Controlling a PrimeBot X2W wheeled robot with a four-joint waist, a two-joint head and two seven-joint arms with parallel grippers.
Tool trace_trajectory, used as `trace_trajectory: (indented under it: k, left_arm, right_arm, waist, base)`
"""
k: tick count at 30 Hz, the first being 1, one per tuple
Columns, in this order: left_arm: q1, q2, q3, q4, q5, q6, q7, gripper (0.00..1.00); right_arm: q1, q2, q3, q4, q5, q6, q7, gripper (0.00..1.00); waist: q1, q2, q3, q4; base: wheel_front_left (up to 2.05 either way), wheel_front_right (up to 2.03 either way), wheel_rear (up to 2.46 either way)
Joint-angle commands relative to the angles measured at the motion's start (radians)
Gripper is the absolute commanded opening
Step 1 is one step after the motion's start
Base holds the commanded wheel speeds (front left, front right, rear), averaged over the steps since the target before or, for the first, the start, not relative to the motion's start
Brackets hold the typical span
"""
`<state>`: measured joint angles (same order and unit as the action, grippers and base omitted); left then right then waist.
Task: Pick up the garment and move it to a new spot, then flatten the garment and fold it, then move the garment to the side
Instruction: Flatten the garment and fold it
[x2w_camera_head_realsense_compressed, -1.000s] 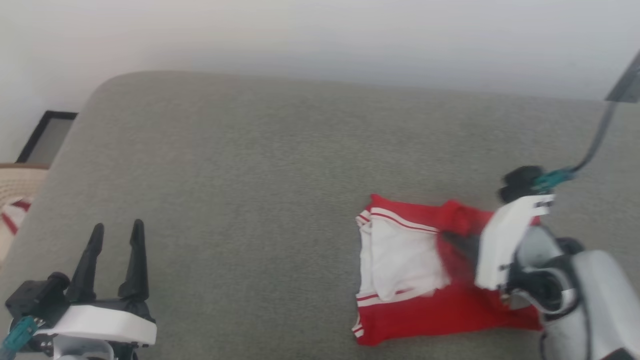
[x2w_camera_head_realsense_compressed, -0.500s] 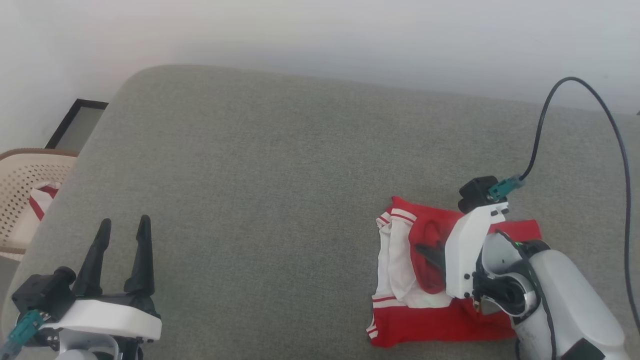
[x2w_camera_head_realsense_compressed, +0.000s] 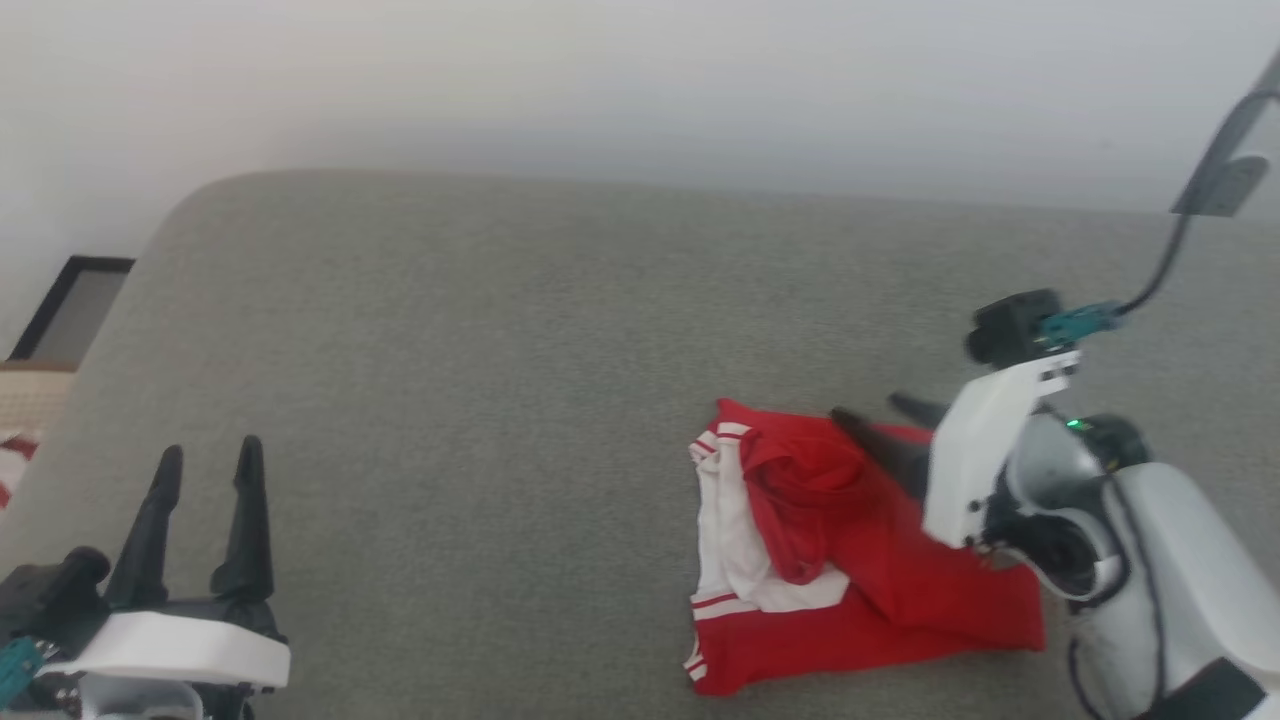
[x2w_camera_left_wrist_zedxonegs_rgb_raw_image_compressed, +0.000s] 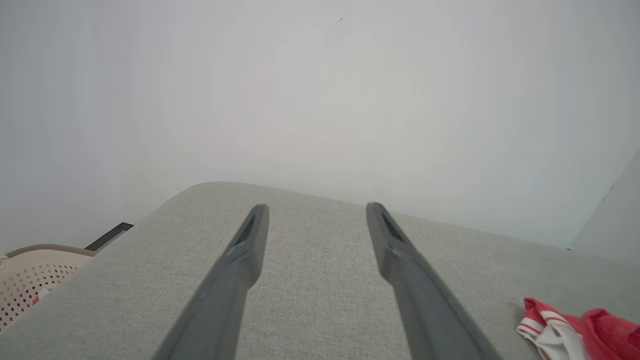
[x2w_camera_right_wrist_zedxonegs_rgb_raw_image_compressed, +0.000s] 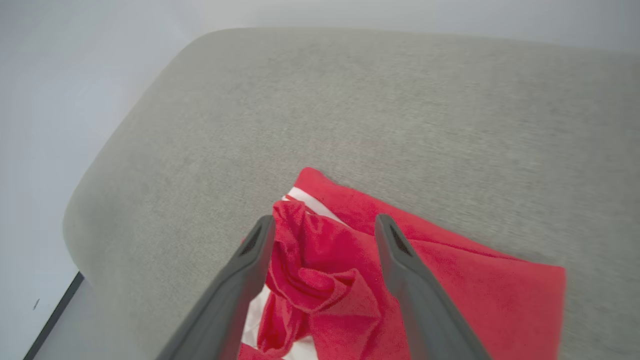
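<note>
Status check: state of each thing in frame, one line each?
garment: lying loosely folded on the grey cushion, red fold bunched on top, not gripped.
right gripper: jaws open, one finger either side of the bunched fold.
left gripper: jaws open, empty, well apart from the garment.
basket: beyond the cushion's left end, holding red-and-white cloth.

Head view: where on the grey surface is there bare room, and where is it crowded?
Bare: the wide stretch of grey surface between the left tool and the garment, and the strip from the garment to the far edge. Crowded: the right side, where the open right tool is over the garment.
</note>
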<state>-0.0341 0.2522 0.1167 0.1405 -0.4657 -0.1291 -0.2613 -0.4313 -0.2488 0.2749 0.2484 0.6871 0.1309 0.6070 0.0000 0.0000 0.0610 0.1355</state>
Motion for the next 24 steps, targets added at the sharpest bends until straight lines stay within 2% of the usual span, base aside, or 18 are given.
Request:
trace_trajectory:
  k: [1, 9, 17, 24]
  left_arm:
    - [0.014, 0.004, 0.011, -0.004, 0.001, -0.002, -0.005, 1.0]
    - [0.047, 0.007, 0.035, -0.012, 0.013, -0.002, -0.005, 1.0]
    - [0.088, 0.014, 0.049, -0.018, 0.013, -0.002, -0.005, 1.0]
    - [0.117, 0.021, 0.063, -0.023, 0.001, -0.002, -0.005, 1.0]
  right_arm:
    - [0.014, -0.011, -0.018, -0.016, -0.018, 0.0, -0.035, 1.0]
    - [0.071, -0.041, -0.088, -0.044, -0.052, -0.001, -0.179, 1.0]
    - [0.147, -0.086, -0.126, -0.04, -0.11, -0.001, -0.404, 1.0]
    - [0.201, -0.112, -0.161, 0.019, -0.192, -0.001, -0.604, 1.0]
  waist:
    - [0.0, 0.0, -0.008, -0.029]
    - [0.0, 0.0, -0.033, -0.104]
    - [0.0, 0.0, -0.056, -0.165]
    - [0.0, 0.0, -0.07, -0.184]
  base:
    - [0.0, 0.0, 0.0]
    - [0.0, 0.0, 0.0]
    - [0.0, 0.0, 0.0]
    - [0.0, 0.0, 0.0]
